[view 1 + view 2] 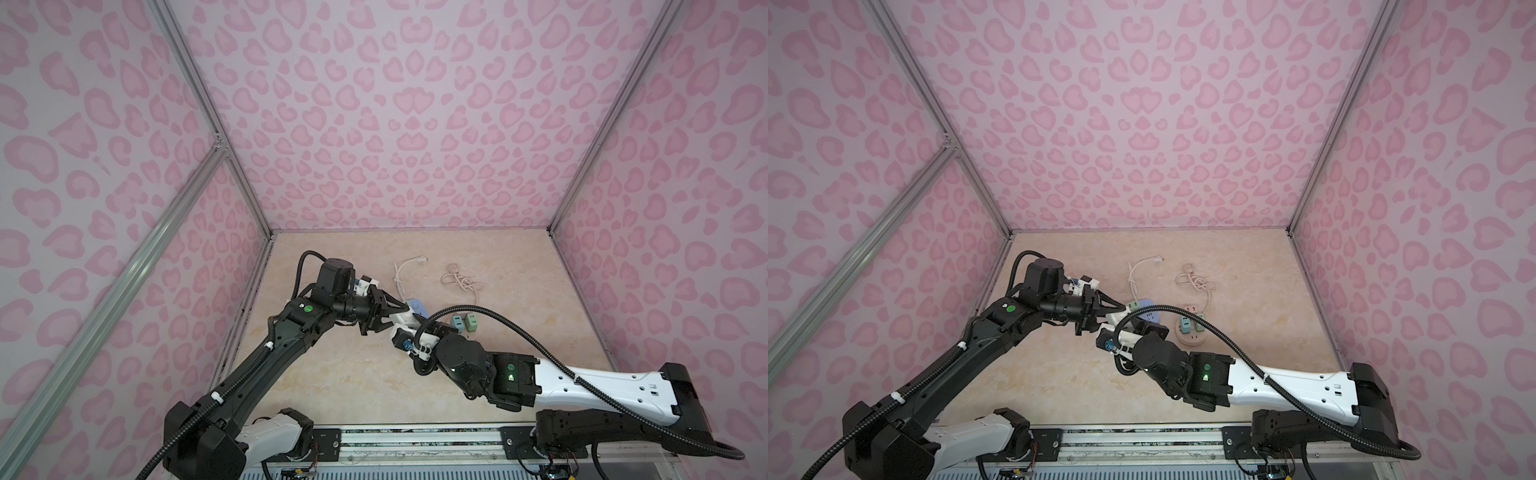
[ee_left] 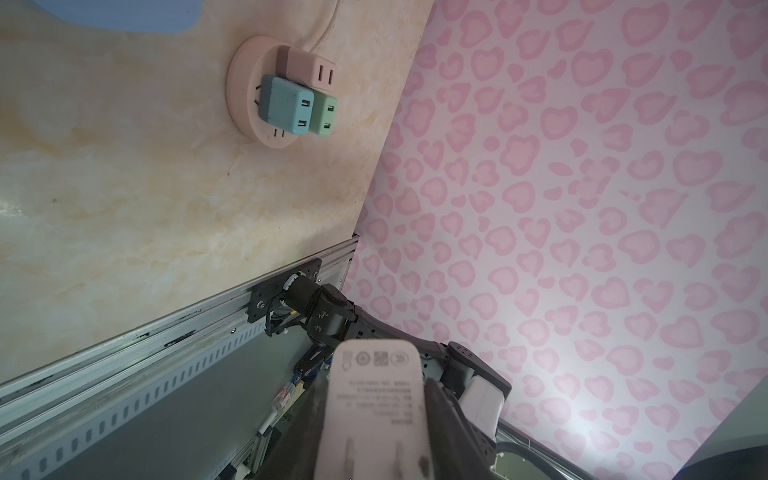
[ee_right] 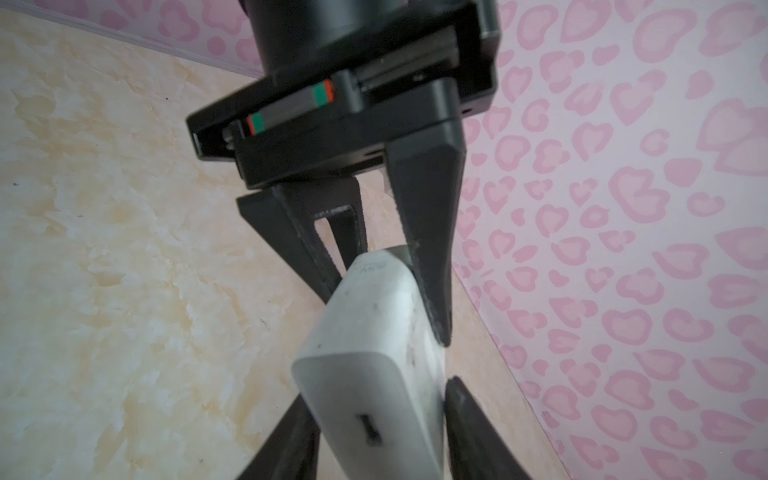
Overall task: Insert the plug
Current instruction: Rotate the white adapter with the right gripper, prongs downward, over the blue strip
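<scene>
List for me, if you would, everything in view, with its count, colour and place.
plug: one, white, held off the table between the two grippers
round socket base: one, pink, on the table on the right arm's side
cube adapters: three, pink, teal and green, on the round socket base
blue socket: one, pale blue, on the table beyond the plug, partly hidden
cable: one, white, far part of the table
cord: one, pinkish, knotted, leading to the round socket base
table: one, beige marble
walls: pink leopard print, around the table
left gripper: one, black, fingers clamped on the plug
right gripper: one, black, fingers either side of the plug's port end
</scene>
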Available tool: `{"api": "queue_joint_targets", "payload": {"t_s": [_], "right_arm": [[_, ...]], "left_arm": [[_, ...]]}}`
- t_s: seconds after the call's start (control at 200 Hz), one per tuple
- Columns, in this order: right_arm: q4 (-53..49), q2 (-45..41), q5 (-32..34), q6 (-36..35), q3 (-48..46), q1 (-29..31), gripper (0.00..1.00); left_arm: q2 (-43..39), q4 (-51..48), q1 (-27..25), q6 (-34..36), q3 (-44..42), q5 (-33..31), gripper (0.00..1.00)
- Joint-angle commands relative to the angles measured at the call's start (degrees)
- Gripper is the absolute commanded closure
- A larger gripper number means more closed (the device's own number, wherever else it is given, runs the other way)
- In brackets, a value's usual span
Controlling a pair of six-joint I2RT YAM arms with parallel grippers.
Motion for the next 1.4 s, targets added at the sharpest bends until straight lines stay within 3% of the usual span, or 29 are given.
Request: {"api": "queue_joint_targets", "payload": {"t_s": [0.0,0.245,0.345,0.47,0.505,0.575,0.605,0.645,0.845,1.025,1.2,1.395], "right_arm": [[1.73,-0.18,-0.89,-0.48,-0.10,-0.23,0.55],[2.13,0.34,-1.64,-0.63,-0.21,-0.66,0.63],[2.63,0.61,-1.73,-0.52,-0.17,-0.77,0.75],[3.18,0.70,-2.45,0.66,-0.40,-1.36,0.97],[2.96,0.70,-2.82,1.04,-0.43,-1.61,1.00],[2.26,0.95,-3.72,2.47,-0.23,-2.21,1.00],[1.65,1.08,-4.33,3.26,-0.08,-2.46,1.00],[0.58,1.30,-5.29,4.25,0.24,-2.90,1.00],[-6.68,1.66,-11.74,11.80,2.45,-6.78,1.00],[-12.28,0.57,-22.35,22.71,4.14,-14.89,1.00],[-19.62,2.14,-29.12,33.29,8.21,-22.43,1.00],[-29.02,7.14,-38.68,43.24,15.03,-29.59,1.00]], "left_arm": [[-0.51,3.42,-0.21,-0.47,-0.60,1.86,0.97],[-0.49,6.77,-1.48,-2.62,-1.45,2.47,0.97],[-0.24,8.92,-1.96,-3.88,-2.08,2.84,0.97],[0.00,9.80,-2.14,-4.52,-3.06,2.82,0.96],[0.13,9.81,-2.14,-4.46,-3.30,2.74,0.89],[0.13,9.27,-2.06,-4.04,-3.55,1.76,0.66],[0.19,9.21,-2.10,-3.79,-3.70,1.11,0.50],[0.31,8.52,-1.98,-3.07,-3.49,0.12,0.38],[0.62,0.18,1.04,4.63,-1.01,-4.22,0.07],[0.69,-3.36,6.26,9.83,-0.45,-6.20,0.04],[-0.24,-15.69,7.94,23.11,3.55,-19.49,0.04],[-4.30,-13.75,7.96,28.33,1.67,-31.74,0.05]]}}
